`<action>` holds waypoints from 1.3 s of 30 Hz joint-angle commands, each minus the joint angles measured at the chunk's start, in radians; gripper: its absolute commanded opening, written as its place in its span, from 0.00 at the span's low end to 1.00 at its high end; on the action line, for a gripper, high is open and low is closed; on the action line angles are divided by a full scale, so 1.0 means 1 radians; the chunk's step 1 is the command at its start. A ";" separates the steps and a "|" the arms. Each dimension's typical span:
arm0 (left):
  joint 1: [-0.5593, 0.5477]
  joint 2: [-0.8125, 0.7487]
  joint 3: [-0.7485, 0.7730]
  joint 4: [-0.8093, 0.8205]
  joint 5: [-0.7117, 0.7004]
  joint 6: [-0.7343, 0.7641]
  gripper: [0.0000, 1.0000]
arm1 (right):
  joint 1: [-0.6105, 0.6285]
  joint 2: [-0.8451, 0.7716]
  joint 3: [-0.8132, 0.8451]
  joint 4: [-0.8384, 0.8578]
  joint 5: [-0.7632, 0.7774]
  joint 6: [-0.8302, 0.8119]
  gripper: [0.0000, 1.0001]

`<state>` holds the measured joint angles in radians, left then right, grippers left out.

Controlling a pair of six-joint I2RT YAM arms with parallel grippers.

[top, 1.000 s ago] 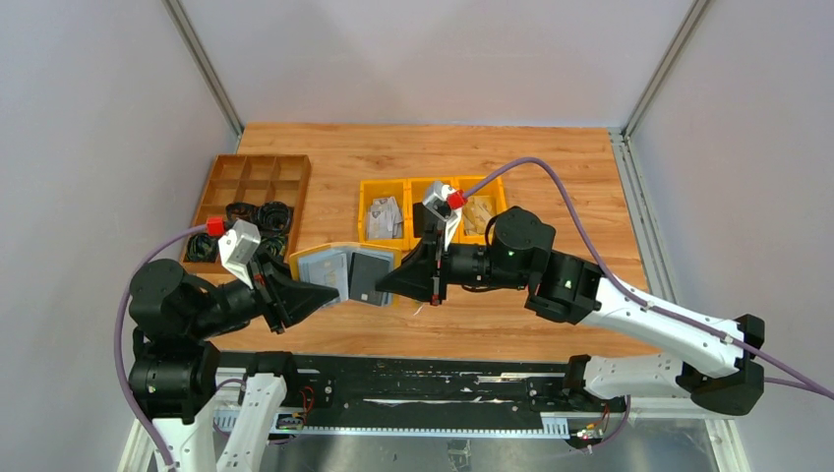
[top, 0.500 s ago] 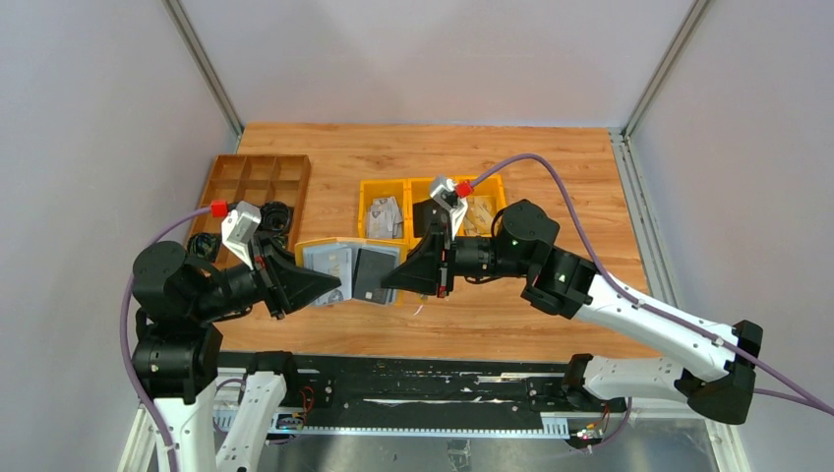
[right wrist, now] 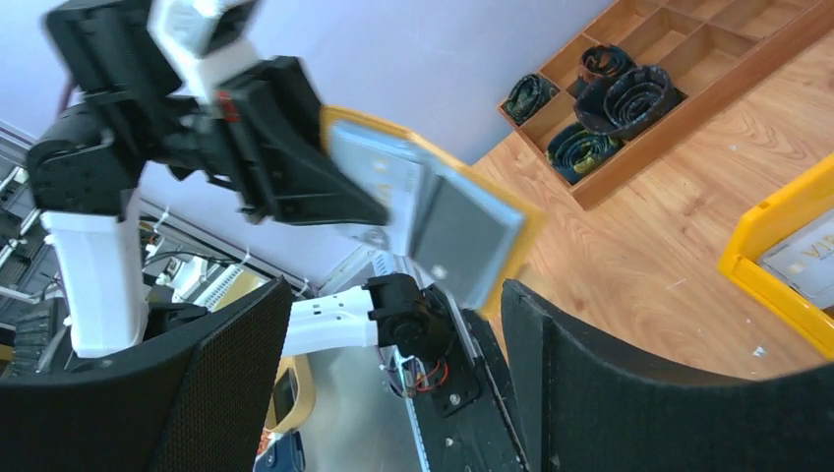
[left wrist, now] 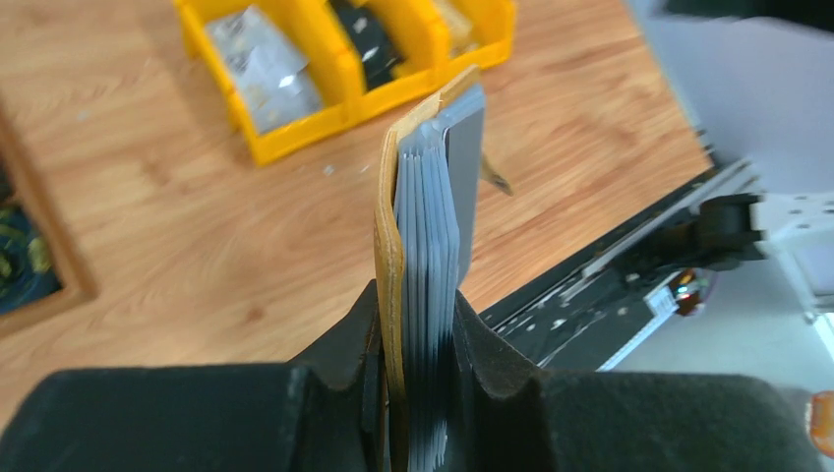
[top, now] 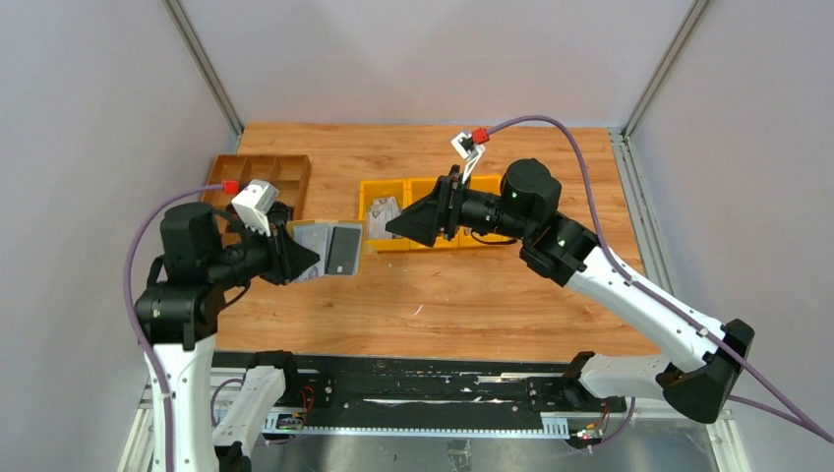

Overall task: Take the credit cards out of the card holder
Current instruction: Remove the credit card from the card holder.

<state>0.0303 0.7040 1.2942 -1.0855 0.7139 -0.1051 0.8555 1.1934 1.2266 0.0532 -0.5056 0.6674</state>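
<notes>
Left gripper [top: 295, 261] grips the card holder [top: 313, 239] aloft; right gripper [top: 395, 224] gapes empty.
Top: left arm bent upright, credit cards [top: 342, 252] jutting past its tips; right arm outstretched, apart from them. Left wrist: cards edge-on between jaws. Right wrist: holder ahead of its spread jaws.

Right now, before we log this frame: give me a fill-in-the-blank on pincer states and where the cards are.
1. The left pincer is ____ on the card holder.
2. The right pincer stands ____ and holds nothing.
3. Some credit cards sit ____ the card holder, others already lie in the yellow bin.
4. The card holder is held ____ the table, not resting on it.

Missing words: shut; open; inside; above.
</notes>
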 commanded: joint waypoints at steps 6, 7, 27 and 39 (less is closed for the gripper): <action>-0.003 0.037 0.027 -0.102 -0.007 0.151 0.00 | 0.024 0.106 -0.020 0.313 -0.115 0.306 0.77; -0.003 0.035 0.029 -0.102 0.030 0.152 0.00 | 0.028 0.125 -0.027 0.365 -0.135 0.341 0.75; -0.002 0.062 0.071 -0.103 0.251 0.041 0.00 | 0.091 0.193 -0.065 0.367 -0.183 0.308 0.54; -0.002 0.046 0.088 -0.102 0.217 0.030 0.00 | 0.091 -0.009 0.158 -0.162 0.138 -0.135 0.61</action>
<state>0.0303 0.7578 1.3567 -1.2064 0.9054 -0.0460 0.9245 1.2110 1.3853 -0.0322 -0.4206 0.6182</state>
